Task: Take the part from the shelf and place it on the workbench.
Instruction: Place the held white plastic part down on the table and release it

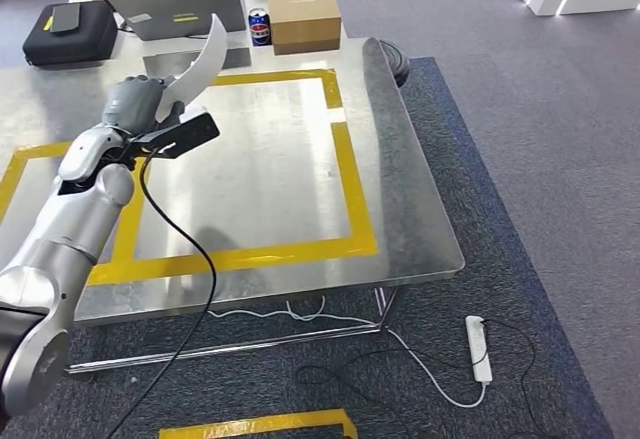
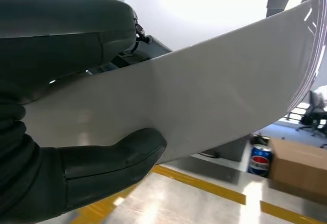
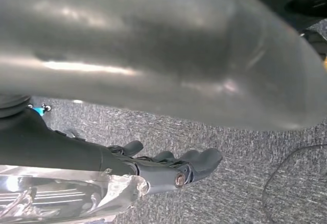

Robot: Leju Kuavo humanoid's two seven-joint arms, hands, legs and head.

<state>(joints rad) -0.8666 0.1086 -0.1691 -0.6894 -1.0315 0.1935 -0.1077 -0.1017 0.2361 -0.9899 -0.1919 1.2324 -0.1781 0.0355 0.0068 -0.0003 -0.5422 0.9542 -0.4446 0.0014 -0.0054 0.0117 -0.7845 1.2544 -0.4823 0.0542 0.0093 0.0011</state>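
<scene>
White curved part (image 1: 200, 65) is gripped at its lower end by the left hand (image 1: 140, 104), over the workbench (image 1: 407, 209). Thin, stiff and probably light and slick, it is best held near that end. Right hand (image 3: 169, 165) is seen hanging with fingers extended, nothing held.

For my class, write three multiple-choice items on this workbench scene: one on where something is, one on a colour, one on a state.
1. Where is the soda can?
A. on the floor
B. at the far edge of the workbench, beside the cardboard box
C. in the left hand

2. What colour is the tape outlining the rectangle on the workbench?
A. yellow
B. red
C. blue

3. What is the state of the white curved part?
A. lying flat on the workbench
B. resting on the carpet
C. held in the left hand above the workbench

Answers: B, the can stands right next to the box; A, the tape is yellow; C, the fingers grip the part in the air.
</scene>
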